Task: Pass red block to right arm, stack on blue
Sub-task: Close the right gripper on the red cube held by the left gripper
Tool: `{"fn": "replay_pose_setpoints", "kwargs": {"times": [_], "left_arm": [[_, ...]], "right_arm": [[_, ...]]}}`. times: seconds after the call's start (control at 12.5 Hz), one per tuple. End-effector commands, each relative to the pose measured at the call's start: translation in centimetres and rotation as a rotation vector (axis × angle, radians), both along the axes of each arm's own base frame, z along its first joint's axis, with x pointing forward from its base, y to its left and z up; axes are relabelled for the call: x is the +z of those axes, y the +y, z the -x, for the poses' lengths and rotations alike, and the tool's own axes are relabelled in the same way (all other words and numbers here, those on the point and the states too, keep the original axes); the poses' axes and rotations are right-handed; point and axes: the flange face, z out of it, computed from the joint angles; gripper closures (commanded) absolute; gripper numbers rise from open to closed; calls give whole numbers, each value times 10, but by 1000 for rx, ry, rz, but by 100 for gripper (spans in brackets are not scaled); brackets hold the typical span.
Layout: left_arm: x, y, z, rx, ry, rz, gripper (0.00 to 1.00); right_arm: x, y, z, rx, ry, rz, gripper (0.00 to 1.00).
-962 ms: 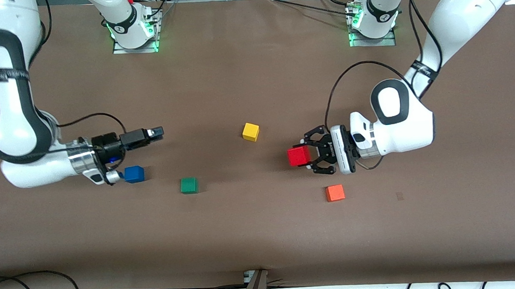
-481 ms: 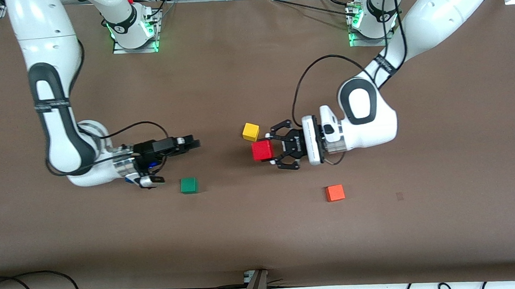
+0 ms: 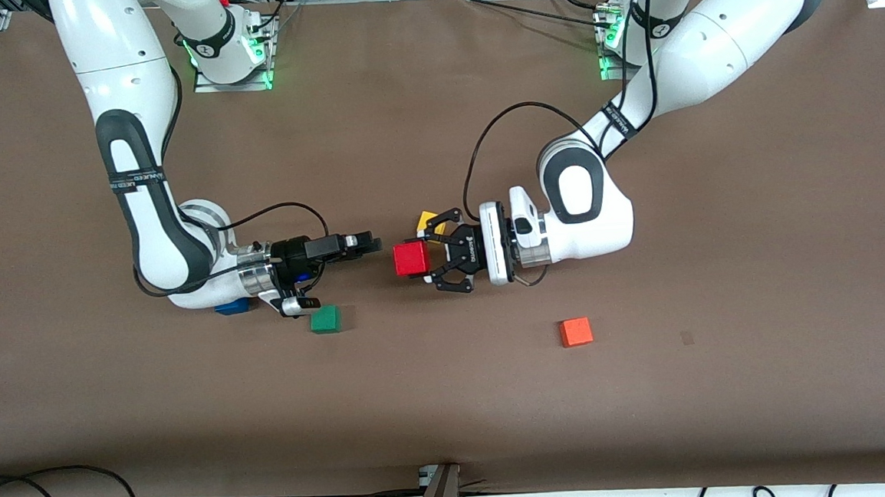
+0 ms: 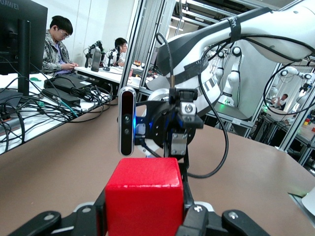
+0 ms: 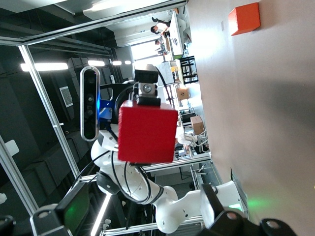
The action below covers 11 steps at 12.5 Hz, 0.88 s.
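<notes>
My left gripper [image 3: 422, 259] is shut on the red block [image 3: 411, 258] and holds it out sideways above the table's middle. The block fills the bottom middle of the left wrist view [image 4: 144, 201]. My right gripper [image 3: 369, 245] is open and points at the block with a small gap between them. In the right wrist view the block [image 5: 147, 132] hangs ahead of the spread fingers [image 5: 219, 216], not between them. The blue cube [image 3: 231, 306] lies on the table, mostly hidden under the right arm's wrist.
A green cube [image 3: 325, 319] lies just nearer the front camera than the right wrist. A yellow cube [image 3: 427, 219] is partly hidden by the left gripper. An orange-red cube [image 3: 575, 332] lies toward the left arm's end and shows in the right wrist view [image 5: 244, 18].
The left arm has carried the red block toward the right arm's end, past the yellow cube. The right arm has swung toward the middle, covering the blue cube. The gap between grippers has nearly closed.
</notes>
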Motion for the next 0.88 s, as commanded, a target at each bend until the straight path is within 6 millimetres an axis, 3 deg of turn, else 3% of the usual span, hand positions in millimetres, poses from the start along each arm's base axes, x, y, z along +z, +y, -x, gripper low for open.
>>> {"fn": "replay_pose_setpoints", "kwargs": {"times": [0.0,0.56,0.64,0.8], "left_arm": [[7,-13,-4,30,-23,19,100],[12,-31,7,5,-28,23,100],[15,-32,6,7,-31,26,100],[23,-41,7,3,-35,36,100]], "right_arm": [[-1,7,5,-31,-13,2,0],[-2,27,8,-60,-11,12,0],[-2,26,7,-67,-14,17,9],[-1,24,6,-69,-10,19,81]]}}
